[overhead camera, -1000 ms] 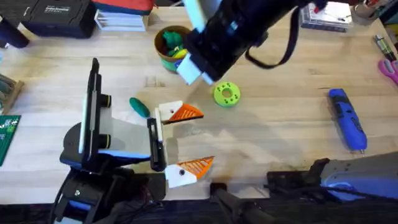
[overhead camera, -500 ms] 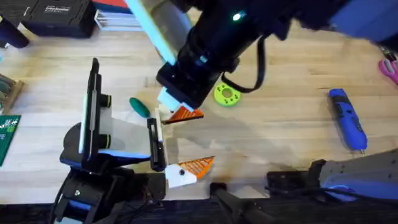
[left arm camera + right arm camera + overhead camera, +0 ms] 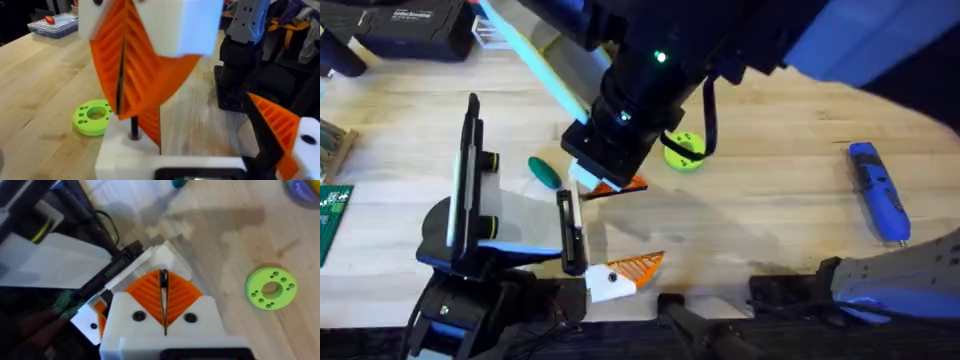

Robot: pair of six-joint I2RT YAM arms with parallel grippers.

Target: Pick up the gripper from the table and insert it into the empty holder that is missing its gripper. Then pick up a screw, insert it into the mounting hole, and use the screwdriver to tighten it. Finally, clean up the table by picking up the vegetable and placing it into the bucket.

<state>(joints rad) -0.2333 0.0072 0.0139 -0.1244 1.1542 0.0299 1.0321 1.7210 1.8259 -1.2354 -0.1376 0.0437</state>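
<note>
The right arm reaches across the tabletop (image 3: pixel 780 200) to its middle, and the right gripper (image 3: pixel 164 299) has its pads pressed together over the holder (image 3: pixel 172 260). The left gripper (image 3: pixel 652 222) is spread apart. The screwdriver (image 3: pixel 878 190) lies near the right edge. The vegetable (image 3: pixel 545 172) lies left of the orange finger piece (image 3: pixel 625 186), which is on the holder.

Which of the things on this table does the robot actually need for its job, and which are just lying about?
Needed:
screwdriver
vegetable
holder

Lying about:
green disc
circuit board
black case
</note>
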